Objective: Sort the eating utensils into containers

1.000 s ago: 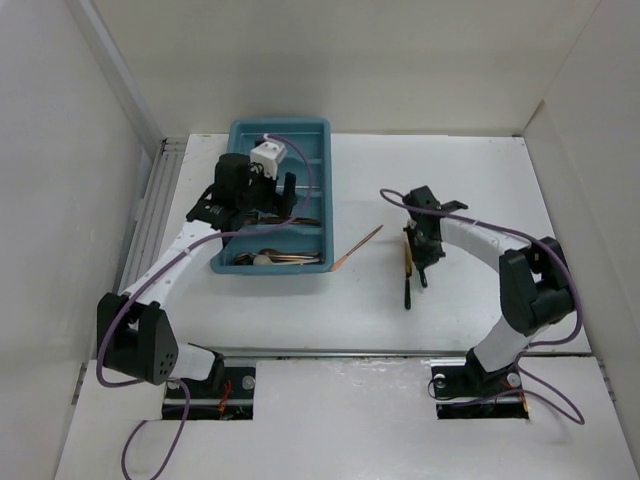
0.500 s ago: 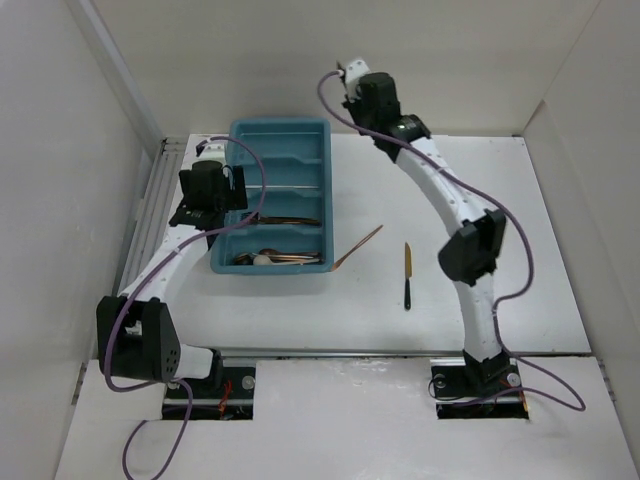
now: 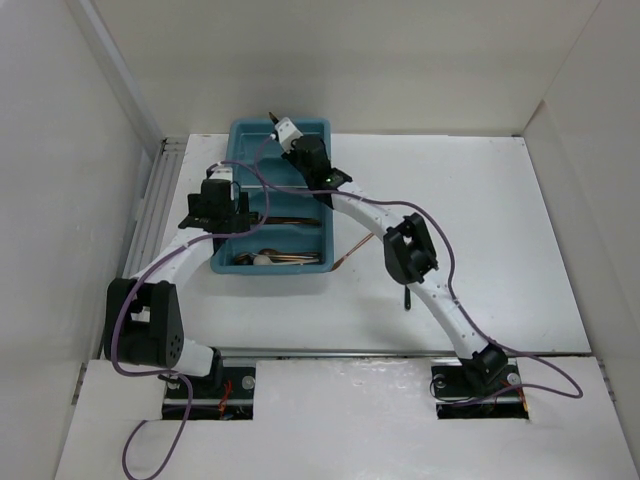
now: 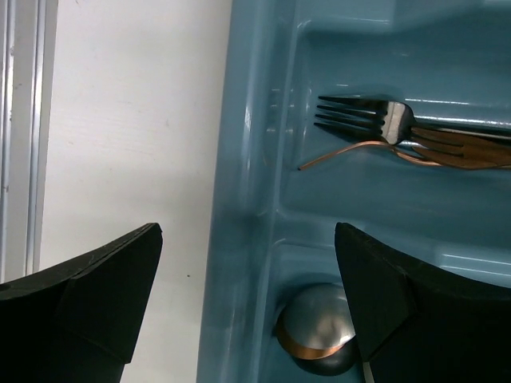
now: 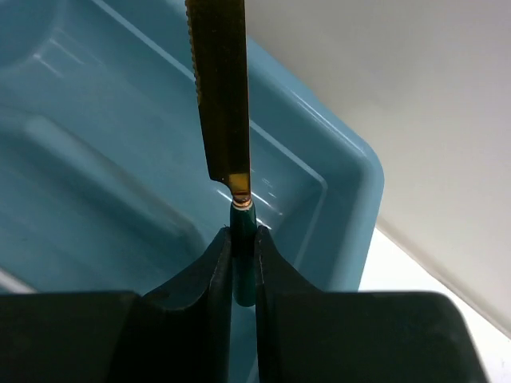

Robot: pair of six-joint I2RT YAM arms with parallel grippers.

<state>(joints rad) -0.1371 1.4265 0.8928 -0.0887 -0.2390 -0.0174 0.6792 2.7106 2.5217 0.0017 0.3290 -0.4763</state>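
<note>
Two robot arms work over a teal cutlery tray (image 3: 285,270) that sits toward 10 o'clock on a white counter (image 3: 480,200), seen from above.

The right arm stretches across the counter to the tray's 12 o'clock end. There the right claw (image 3: 284,128) is pinched narrow on the dark-green handle of a gold-bladed knife (image 3: 274,118). In the right wrist view the claw (image 5: 242,243) grips the handle just below the blade. The serrated knife (image 5: 223,96) points away from the fingers, over the 12 o'clock rim of the tray (image 5: 335,183). Whether the blade touches the plastic cannot be told.

The left claw (image 3: 218,212) hangs at the tray's 9 o'clock rim, spread wide and holding nothing. In its wrist view the left claw (image 4: 247,303) straddles the tray's side wall (image 4: 239,199), one finger (image 4: 80,311) over the bare counter and the other over the compartments.

Copper-coloured forks (image 4: 415,140) lie together in one long compartment. In the next compartment, the one at the tray's 6 o'clock end, the round bowl of a silver spoon (image 4: 315,319) rests on a copper piece.

Outside the tray, a thin copper utensil (image 3: 342,262) lies on the counter just off its 4 o'clock corner, partly hidden by the right arm. Farther toward 4 o'clock, well apart from the tray, a dark handle (image 3: 406,298) shows from under the same arm. The rest of that piece is covered.
</note>
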